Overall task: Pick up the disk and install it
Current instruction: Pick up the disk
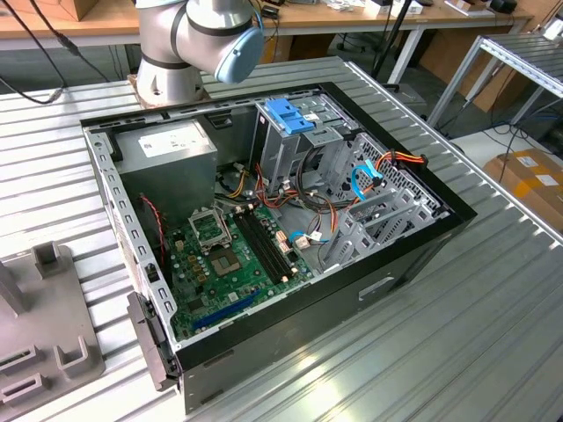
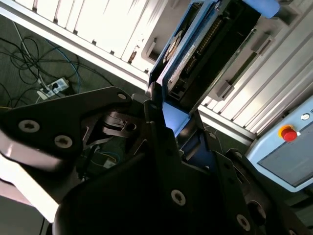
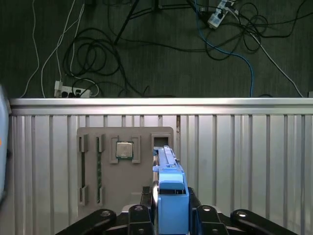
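My gripper (image 3: 169, 201) is shut on the disk (image 3: 168, 169), which stands edge-on between the black fingers (image 3: 143, 205) with its bright blue rail facing the camera. In the second wrist view the disk (image 2: 203, 46) shows its dark side with a connector row and a blue rail, clamped low down by the gripper (image 2: 165, 115). It hangs above the ribbed metal table (image 3: 234, 161), over the edge of a grey fixture plate (image 3: 95, 169). The open computer case (image 1: 413, 255) lies on the table in the exterior view, with a blue slotted bracket (image 1: 288, 114) in its drive cage.
The arm's base (image 1: 180, 48) stands behind the case. Inside the case are a grey metal power supply box (image 1: 167, 149) and a green motherboard (image 1: 233, 255). The fixture plate (image 1: 44, 338) holds a processor chip (image 3: 124, 150). Cables lie on the floor (image 3: 146, 49). A box with a red button (image 2: 288, 133) stands nearby.
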Action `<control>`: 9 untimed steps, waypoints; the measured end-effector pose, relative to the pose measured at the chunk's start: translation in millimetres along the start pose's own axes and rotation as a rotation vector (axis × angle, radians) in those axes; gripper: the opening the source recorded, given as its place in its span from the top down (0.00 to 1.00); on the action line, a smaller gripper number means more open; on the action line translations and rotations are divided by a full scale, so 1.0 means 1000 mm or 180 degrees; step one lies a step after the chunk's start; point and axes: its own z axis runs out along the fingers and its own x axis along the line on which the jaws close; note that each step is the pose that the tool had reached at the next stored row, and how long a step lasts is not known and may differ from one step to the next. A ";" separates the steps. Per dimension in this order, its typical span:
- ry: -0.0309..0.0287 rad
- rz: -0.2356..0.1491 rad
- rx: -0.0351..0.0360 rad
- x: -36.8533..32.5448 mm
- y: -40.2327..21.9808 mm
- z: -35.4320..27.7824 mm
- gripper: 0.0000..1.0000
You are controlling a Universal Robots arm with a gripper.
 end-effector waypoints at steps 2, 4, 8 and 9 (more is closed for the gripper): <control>0.0000 0.0000 0.0000 0.0001 0.0000 -0.0041 0.64; 0.0000 0.0000 0.0000 0.0001 0.0001 -0.0080 0.64; 0.0000 0.0000 0.0000 0.0003 0.0001 -0.0153 0.64; 0.0000 0.0000 0.0000 0.0003 0.0001 -0.0178 0.64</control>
